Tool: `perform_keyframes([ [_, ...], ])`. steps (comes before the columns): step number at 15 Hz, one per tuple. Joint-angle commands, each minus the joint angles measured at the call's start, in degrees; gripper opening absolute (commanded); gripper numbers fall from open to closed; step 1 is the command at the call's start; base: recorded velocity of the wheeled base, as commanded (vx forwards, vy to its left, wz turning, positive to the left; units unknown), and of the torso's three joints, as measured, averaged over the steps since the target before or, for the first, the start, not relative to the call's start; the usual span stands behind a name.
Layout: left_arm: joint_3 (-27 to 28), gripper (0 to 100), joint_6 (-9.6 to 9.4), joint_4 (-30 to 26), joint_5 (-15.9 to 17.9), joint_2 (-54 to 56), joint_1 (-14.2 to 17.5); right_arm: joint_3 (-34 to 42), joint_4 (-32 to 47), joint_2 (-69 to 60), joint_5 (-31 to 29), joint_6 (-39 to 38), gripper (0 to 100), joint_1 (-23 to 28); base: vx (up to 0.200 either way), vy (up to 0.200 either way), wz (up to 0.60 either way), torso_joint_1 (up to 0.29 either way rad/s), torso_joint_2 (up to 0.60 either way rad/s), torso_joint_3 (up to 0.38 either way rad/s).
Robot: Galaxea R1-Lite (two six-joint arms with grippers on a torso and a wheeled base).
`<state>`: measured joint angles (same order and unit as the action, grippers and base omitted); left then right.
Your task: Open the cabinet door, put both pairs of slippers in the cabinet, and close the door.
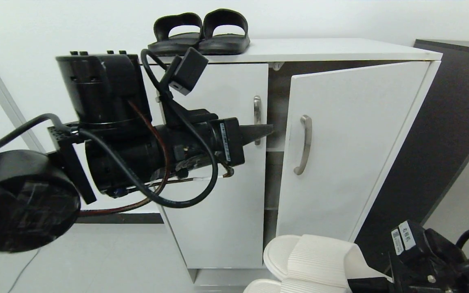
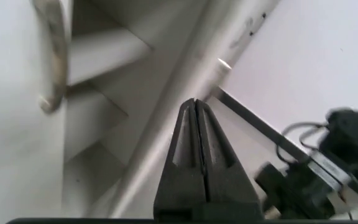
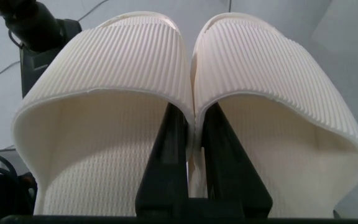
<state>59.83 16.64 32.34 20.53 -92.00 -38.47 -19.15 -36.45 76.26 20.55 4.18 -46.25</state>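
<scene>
One cabinet (image 1: 340,49), two doors: right door (image 1: 348,142) ajar, left door (image 1: 226,211) flush. One pair of white slippers (image 3: 104,81) sits low by the ajar door, pinched together by the right gripper (image 3: 194,118). One pair of black slippers (image 1: 200,34) is on top. The left gripper (image 1: 265,130) is clenched on nothing, at the gap between the doors.

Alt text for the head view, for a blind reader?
The left gripper, shut, points into the gap between the closed left door and partly open right door of the white cabinet. Black slippers sit on its top; white slippers show low down in front.
</scene>
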Motion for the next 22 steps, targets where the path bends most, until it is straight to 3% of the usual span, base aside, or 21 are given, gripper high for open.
perform_keyframes([
  [1, 4.2, 0, 0.41, 0.1, 0.1, -5.1, 1.0, 0.2, 0.1, -0.1, 0.0, 0.0, 0, -0.6, 0.000, 0.000, 0.00, 0.000, 0.00, 0.000],
  [5, 8.7, 0, 1.29, 5.3, 0.2, -11.4, 0.8, 1.1, 0.2, -0.1, -0.2, 0.0, 0, -2.4, 0.000, 0.000, 0.00, 0.000, 0.00, 0.000],
  [10, 11.5, 0, 1.47, 5.5, -0.2, -14.0, 0.8, 1.2, 0.2, 0.5, -0.2, 0.0, 0, -2.9, 0.000, 0.000, 0.00, 0.000, 0.00, 0.000],
  [13, 11.4, 0, 1.47, 6.2, -0.3, -14.6, 0.2, 1.6, 0.2, 0.4, -0.2, 0.0, 0, -3.8, -0.200, 0.000, 0.00, 0.002, 0.00, 0.007],
  [15, 10.2, 0, 1.29, 6.4, -0.4, -14.2, -2.7, 2.3, 0.2, -0.1, -0.2, 0.0, 0, -4.8, -0.200, 0.000, 0.00, -0.002, 0.00, 0.002],
  [18, 6.7, 0, 0.85, 10.2, -0.5, -12.9, -11.0, 3.2, 0.2, -1.5, -0.1, 0.0, 0, -7.1, -0.133, 0.000, 0.00, -0.002, 0.00, 0.000],
  [22, 6.7, 0, 0.94, 11.9, -0.5, -13.3, -11.2, 3.2, 0.0, -1.5, -0.2, 0.0, 0, -7.3, 0.000, 0.000, 0.00, 0.000, 0.00, 0.000],
])
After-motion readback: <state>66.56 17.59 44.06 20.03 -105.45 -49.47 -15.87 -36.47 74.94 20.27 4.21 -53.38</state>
